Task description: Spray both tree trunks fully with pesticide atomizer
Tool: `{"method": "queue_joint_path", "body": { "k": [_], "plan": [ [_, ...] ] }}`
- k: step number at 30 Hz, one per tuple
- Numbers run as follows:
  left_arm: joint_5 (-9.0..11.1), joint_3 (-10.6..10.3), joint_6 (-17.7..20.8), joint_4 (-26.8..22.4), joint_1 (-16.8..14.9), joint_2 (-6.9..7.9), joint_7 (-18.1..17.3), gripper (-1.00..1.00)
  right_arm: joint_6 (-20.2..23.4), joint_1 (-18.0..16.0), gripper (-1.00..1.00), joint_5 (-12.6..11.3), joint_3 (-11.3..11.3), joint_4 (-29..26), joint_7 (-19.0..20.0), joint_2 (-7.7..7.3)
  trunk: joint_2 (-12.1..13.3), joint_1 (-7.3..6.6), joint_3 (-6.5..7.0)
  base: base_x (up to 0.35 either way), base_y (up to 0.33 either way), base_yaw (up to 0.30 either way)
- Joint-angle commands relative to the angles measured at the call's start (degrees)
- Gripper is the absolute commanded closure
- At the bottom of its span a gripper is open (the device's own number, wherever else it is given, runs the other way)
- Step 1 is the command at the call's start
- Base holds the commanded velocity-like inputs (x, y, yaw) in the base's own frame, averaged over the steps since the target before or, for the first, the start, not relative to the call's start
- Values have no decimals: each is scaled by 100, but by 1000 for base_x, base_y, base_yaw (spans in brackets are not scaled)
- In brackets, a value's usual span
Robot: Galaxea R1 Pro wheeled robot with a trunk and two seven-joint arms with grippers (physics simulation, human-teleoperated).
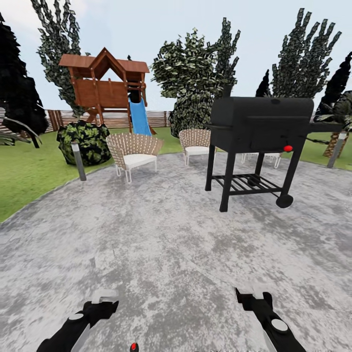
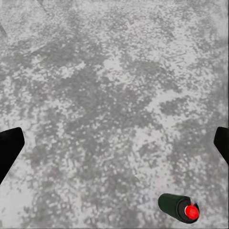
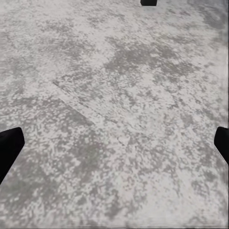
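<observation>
The robot stands on the floor (image 1: 161, 244), grey mottled paving whose curved edge meets the green lawn (image 1: 29, 171) of the garden on the robot's left. Low in the head view, the left hand (image 1: 103, 299) and the right hand (image 1: 253, 293) both hang above bare paving, well apart from each other. Each hand is released, its dark fingers (image 2: 8, 148) spread wide at the edges of the wrist views with nothing between them; the right hand's fingers (image 3: 9, 145) frame only paving. The pesticide atomizer (image 2: 180, 207), a dark green body with a red cap, lies on its side on the floor, near the left hand but off to one side of its fingers, not between them; in the head view just its red tip (image 1: 133, 347) shows at the bottom edge, between the two arms. Ahead stands a black barbecue grill (image 1: 261, 127) on the paving, with two wicker chairs (image 1: 133, 151) beyond it, a wooden playhouse (image 1: 105, 83) with a blue slide (image 1: 140, 117), and a slatted fence (image 1: 156, 118) behind
</observation>
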Motion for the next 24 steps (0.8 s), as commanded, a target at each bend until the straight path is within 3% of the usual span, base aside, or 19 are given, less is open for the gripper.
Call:
{"method": "queue_joint_path", "body": {
  "k": [1, 24],
  "plan": [
    [-19, 33, 39, -14, 0, -3, -40, -100, -18, -4, -100, 1, -4, 7, 3, 1, -2, -1, -6, 0, 0, -300],
    [-20, 31, 42, -56, 4, -13, -34, -100, -18, -4, -100, 9, -5, -7, -4, 1, -2, -1, -141, -2, 0, -235]
  ]
}}
